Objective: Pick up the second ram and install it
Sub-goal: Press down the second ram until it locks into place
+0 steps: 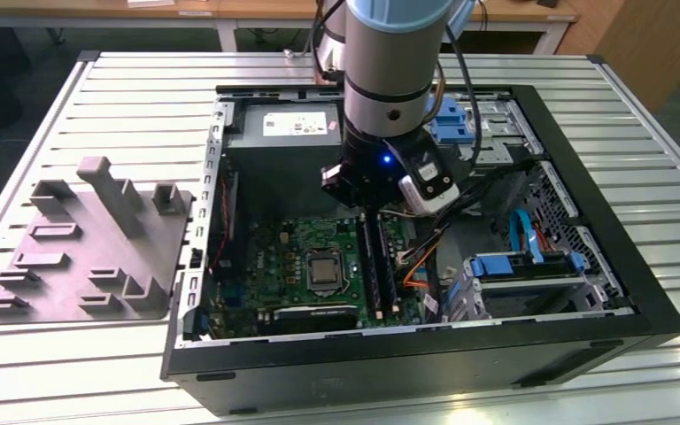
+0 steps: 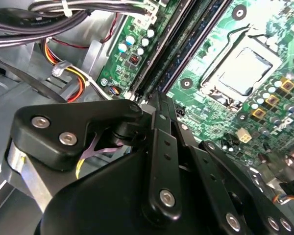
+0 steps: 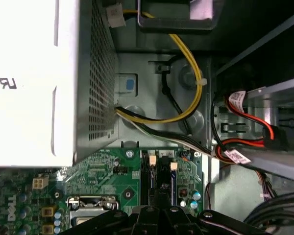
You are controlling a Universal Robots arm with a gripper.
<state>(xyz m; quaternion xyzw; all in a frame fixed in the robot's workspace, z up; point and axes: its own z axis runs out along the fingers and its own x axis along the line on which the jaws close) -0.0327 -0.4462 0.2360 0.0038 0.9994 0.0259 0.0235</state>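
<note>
Gripper [image 1: 370, 211] over RAM [image 1: 372, 257] slots.

gripper [image 1: 370, 205] jaws hidden, ram slots' far ends covered

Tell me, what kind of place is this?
Probably a lab or workshop bench for computer assembly: an open computer case lies on a slatted metal table, with a grey parts tray beside it.

Lab or workshop: slatted metal workbench [image 1: 104, 97], open computer case [image 1: 623, 292].
</note>
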